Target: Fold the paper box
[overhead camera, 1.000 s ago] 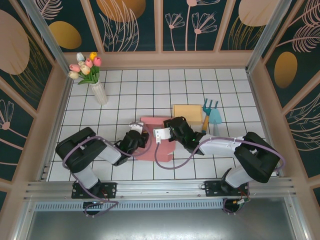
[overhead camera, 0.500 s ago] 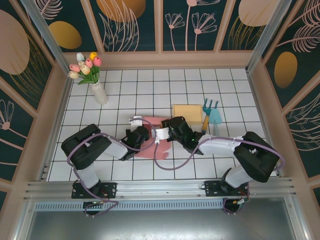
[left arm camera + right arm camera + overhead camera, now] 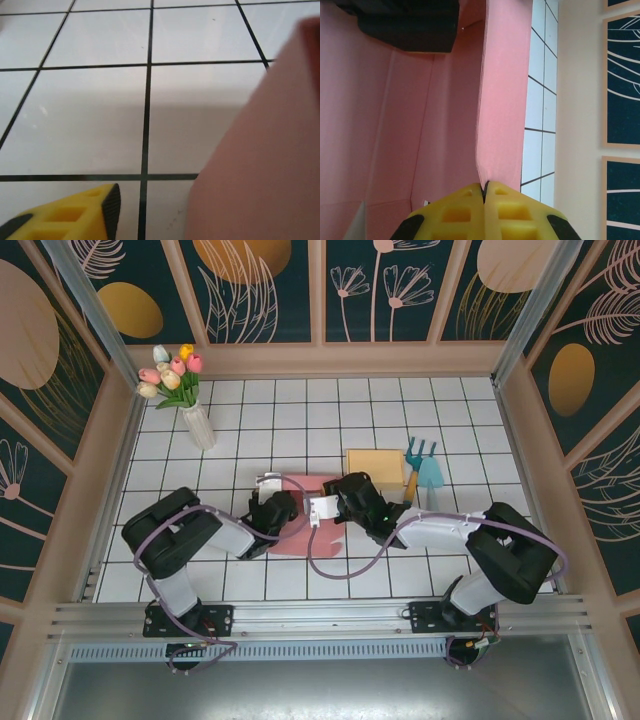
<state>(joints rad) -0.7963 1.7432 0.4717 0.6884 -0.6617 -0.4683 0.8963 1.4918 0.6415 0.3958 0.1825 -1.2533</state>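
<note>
Your right fingers (image 3: pixel 512 212) were pressed together on the edge of an upright pink wall of the box (image 3: pixel 298 538). The box sat near the middle of the bench (image 3: pixel 330 410), between your two arms. Your left fingers (image 3: pixel 70 217) stood apart at the box's left side. The one in sight was low over the tiles, clear of the pink panel beside it. To the right lay a yellow pad (image 3: pixel 374 462) and teal garden tools (image 3: pixel 426 468). A vase of tulips (image 3: pixel 196 422) stood far left.
</note>
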